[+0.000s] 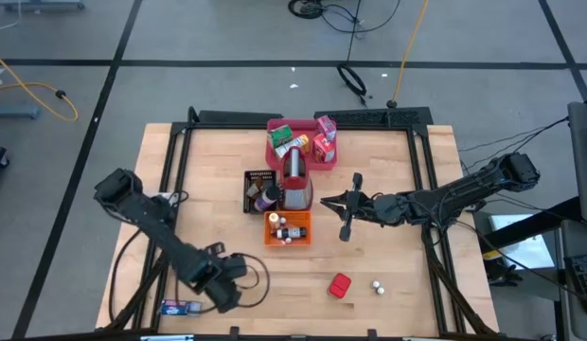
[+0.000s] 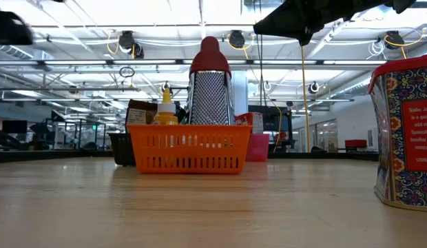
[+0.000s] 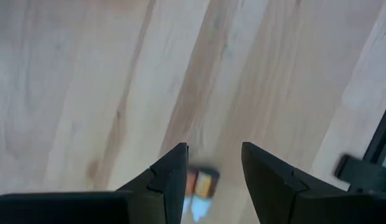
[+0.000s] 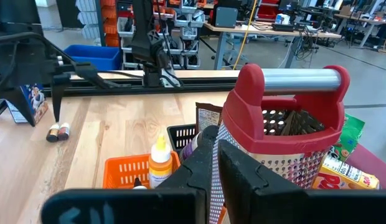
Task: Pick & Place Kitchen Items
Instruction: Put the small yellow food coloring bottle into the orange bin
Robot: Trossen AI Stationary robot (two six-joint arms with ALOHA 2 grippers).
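The left gripper (image 3: 211,174) hovered with its jaws apart above the table just to the right of a small blue carton (image 1: 180,307) lying lengthwise along the table's near-left edge, far nearer than the right gripper (image 4: 215,163), whose jaws were closed by the grater (image 4: 286,118).

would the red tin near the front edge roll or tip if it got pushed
The red tin stands upright on a broad flat base, so it would probably slide rather than tip. Its flat-sided wall means it would hardly roll if knocked over. Its printed, seemingly smooth sides may be slippery.
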